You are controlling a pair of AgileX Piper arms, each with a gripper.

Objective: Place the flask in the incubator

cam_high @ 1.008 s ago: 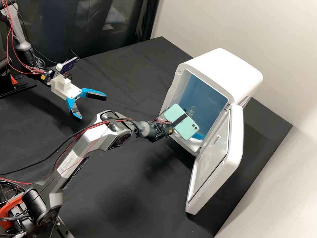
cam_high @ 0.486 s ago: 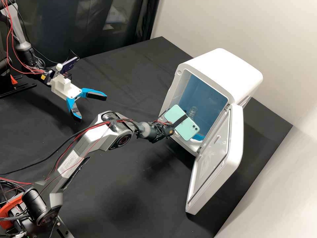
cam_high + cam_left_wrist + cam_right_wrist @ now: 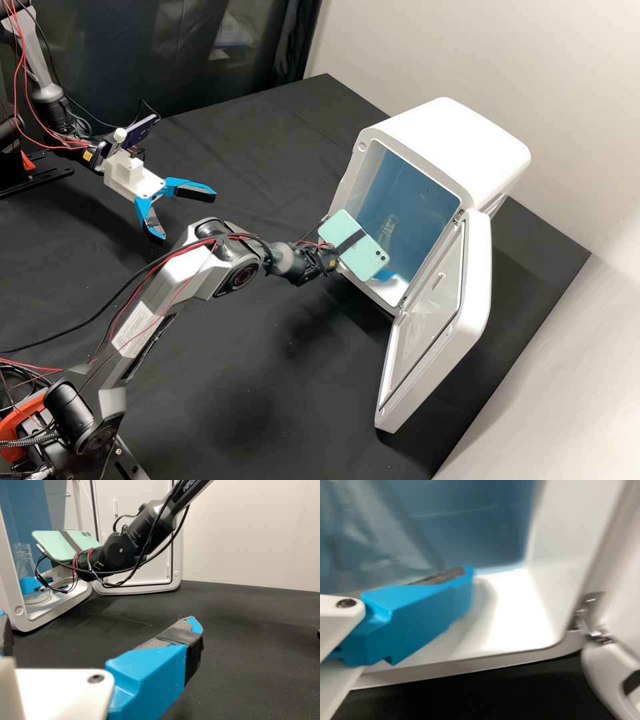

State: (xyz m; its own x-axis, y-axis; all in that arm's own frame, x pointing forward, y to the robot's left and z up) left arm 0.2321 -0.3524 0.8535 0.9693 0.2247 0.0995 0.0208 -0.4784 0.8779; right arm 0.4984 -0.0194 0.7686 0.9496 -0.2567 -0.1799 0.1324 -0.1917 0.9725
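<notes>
Since half a sec ago my R gripper [image 3: 381, 272] had backed out a bit toward the mouth of the incubator [image 3: 453, 143]. It was wide apart. The flask [image 3: 390, 223] hadn't moved: it stood upright inside, just past the R gripper, deeper in. My L gripper [image 3: 187, 215] hadn't moved either. It was spread wide, held nothing, and sat well apart from both. Count: 1 flask, 1 incubator w/ 1 open door [image 3: 460, 300], 2 grippers.

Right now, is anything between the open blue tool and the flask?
Yes. The flask stands inside the incubator, and the right arm with its green phone sits in the doorway, partly across the left tool's way in.
</notes>
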